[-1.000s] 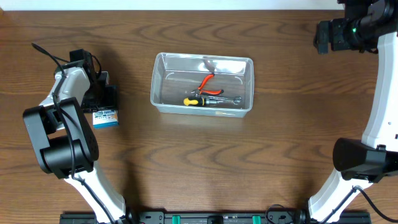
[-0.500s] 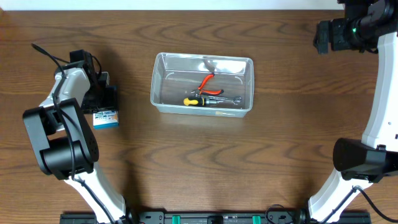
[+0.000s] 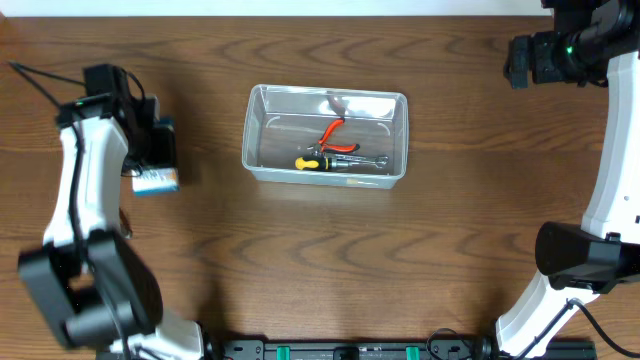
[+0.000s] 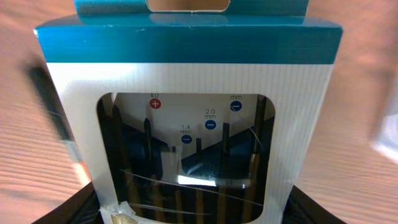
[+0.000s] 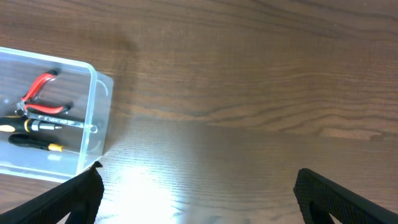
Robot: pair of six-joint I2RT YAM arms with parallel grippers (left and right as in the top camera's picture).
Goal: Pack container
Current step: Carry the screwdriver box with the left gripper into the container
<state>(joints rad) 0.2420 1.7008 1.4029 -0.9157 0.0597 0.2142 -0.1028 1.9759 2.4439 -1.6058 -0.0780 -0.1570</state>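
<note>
**Overhead view.** The left gripper (image 3: 158, 160) is closed on one small blue-and-white cardboard box (image 3: 155, 180). One clear plastic rectangular container (image 3: 280, 135) rests on the brown wooden desk (image 3: 350, 260), well apart from this gripper and between the two grippers. Four tools lie in the container:
- one pair of red-handled pliers (image 3: 336, 133)
- two yellow-and-black screwdrivers (image 3: 308, 162)
- one silver wrench (image 3: 362, 160)

The right gripper (image 3: 518, 62) is well apart from the container on its other side.

**Left wrist view.** The box (image 4: 186, 62) fills the space between the jaws, and its windowed face is turned to the camera. The dark fingers press on its lower sides only.

Hazards:
- The thin card can buckle at the window, so the box can slip or twist in the grip.
- The box can catch the container's rim if it is carried low.
- The box can settle tilted on the tools if it is released over them.
- A knock on the wall is likely to shove the light container.

**Right wrist view.** The jaws stand wide apart and hold nothing. The container (image 5: 99, 124) lies ahead of this gripper and off to its left, and the pliers (image 5: 38, 84) show inside it. The exact tool count is harder to judge from this angle.
</note>
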